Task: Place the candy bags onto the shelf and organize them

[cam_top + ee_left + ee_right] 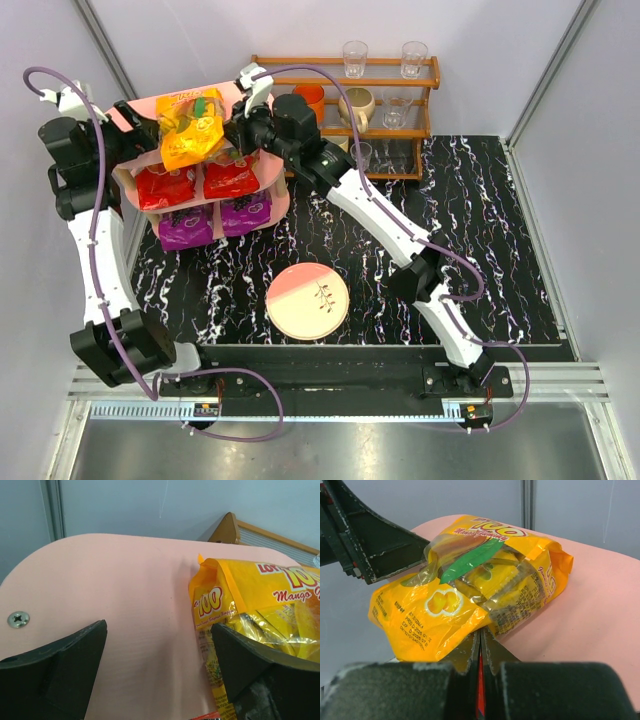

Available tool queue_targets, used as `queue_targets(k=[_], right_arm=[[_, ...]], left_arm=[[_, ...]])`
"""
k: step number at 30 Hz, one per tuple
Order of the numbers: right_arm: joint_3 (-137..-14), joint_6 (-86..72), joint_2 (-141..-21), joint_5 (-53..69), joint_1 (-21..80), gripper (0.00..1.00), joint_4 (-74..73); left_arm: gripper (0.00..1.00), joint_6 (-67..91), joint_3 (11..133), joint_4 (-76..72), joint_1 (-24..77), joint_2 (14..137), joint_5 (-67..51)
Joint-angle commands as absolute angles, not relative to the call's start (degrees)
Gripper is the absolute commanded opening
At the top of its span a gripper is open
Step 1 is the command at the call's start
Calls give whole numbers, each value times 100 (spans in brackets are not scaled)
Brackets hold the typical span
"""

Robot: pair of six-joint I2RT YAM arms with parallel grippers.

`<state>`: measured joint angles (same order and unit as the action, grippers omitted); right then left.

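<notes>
The pink shelf [281,204] stands at the back left. The orange-yellow candy bag [192,128] lies tilted on its top board and overhangs the front edge. Two red bags [166,186] [232,177] lie on the middle tier and two purple bags [185,229] [246,212] on the bottom. My right gripper [241,126] is at the bag's right end; in the right wrist view it [481,632] is shut, pinching the bag's [465,595] edge at its tips. My left gripper [160,645] is open over the top board [125,590], its right finger beside the bag [250,600].
A brown wooden rack [345,100] with mugs and glasses stands just right of the shelf, behind my right arm. A round pink-and-cream plate [307,301] lies on the black marbled table near the front. White walls close in on the left and back.
</notes>
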<state>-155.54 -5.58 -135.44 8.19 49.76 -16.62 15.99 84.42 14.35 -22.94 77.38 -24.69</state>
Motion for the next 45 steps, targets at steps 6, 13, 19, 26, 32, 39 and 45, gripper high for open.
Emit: queue_targets(k=[6,13,19,26,32,39,45], right_arm=[[-15872,-457,-13816,782,5142,5,-1494],[-16093,-430,-14036,580,5107,4,-1266],[-16119,-571,-14133,624,4966,3,-1081],[-16172,-659,-14238,729,4817,3,-862],[-16181,-765,-14309,835,4650,3,-738],[-16207,-782,-14388,888,4606,3,-598],[-16181,-677,-14187,862,4544,3,-545]], left_arm=[[96,1617,8894,1521,-2276,7998,-2733],[96,1749,9097,1424,-2268,8138,-2865],[96,1793,9167,1319,-2268,8191,-2979],[96,1846,9185,1204,-2259,8288,-2988],[96,1898,9211,1081,-2259,8393,-2997],[96,1960,9299,967,-2241,8481,-2997],[98,1942,9343,1089,-2250,8289,-2822]])
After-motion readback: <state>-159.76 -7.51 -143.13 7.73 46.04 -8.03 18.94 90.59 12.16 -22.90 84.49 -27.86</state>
